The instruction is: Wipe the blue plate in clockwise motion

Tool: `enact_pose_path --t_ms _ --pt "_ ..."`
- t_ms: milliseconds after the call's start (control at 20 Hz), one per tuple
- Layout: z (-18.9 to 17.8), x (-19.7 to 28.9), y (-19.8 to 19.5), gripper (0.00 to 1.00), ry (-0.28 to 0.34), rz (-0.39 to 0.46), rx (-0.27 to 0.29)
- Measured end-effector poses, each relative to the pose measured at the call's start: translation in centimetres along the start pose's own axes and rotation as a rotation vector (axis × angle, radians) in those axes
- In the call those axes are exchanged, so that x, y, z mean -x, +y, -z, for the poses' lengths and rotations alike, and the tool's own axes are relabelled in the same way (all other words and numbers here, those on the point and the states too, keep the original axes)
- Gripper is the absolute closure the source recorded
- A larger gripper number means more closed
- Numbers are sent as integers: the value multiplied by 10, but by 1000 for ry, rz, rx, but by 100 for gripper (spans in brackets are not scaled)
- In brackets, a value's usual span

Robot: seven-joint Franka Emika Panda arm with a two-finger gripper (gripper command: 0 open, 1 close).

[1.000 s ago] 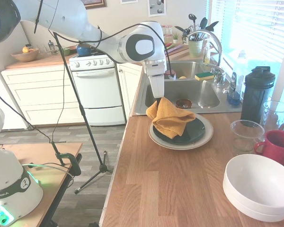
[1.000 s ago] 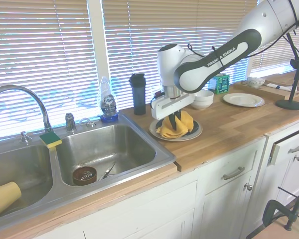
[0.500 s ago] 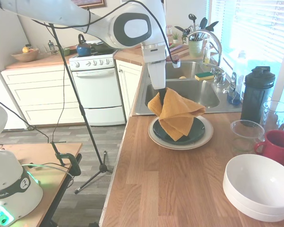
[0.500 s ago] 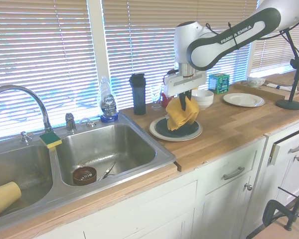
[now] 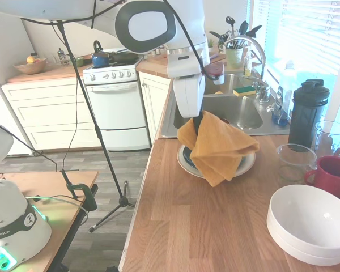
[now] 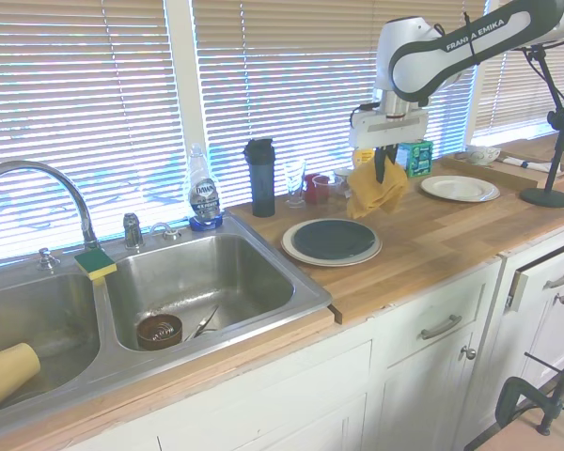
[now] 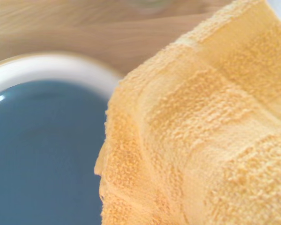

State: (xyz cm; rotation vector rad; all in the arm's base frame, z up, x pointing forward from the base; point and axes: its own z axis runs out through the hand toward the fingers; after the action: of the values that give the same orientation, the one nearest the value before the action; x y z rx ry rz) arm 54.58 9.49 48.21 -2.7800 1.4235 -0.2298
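My claw (image 6: 380, 175) is closed on the upper edge of an orange towel (image 6: 376, 188); the cloth hangs in loose folds below the fingers, clear of the counter (image 6: 432, 240).

In the second exterior view, the blue plate (image 6: 334, 239) sits nested on a larger cream plate (image 6: 297, 252), on the wooden counter just beside the sink (image 6: 197, 282). The towel hangs above the counter past the plates' far edge, not touching either.

In the first exterior view, the towel (image 5: 218, 147) covers most of the plates from the camera's line of sight; only a dark sliver of blue plate (image 5: 186, 157) and the cream rim (image 5: 247, 164) show around it.

In the wrist view, the blue plate (image 7: 42, 154) shows glossy, with the cream rim (image 7: 56, 68) around it and towel (image 7: 201, 131) filling the other half, blurred.

Nearby: black shaker bottle (image 6: 260, 177), dish soap bottle (image 6: 204, 193), white bowls (image 5: 309, 224), red mug (image 5: 333, 174).
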Motion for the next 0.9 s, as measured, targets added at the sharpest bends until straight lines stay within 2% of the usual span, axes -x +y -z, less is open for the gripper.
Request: enact_pose_path --t_ms 200,450,650,900 --pt "-8 -57 32 100 -32 -49 -5" --pt "-24 -86 51 100 -42 -89 -2" --pt "-54 -116 67 100 -48 -122 20" --pt "-91 -117 62 100 -67 -110 46"
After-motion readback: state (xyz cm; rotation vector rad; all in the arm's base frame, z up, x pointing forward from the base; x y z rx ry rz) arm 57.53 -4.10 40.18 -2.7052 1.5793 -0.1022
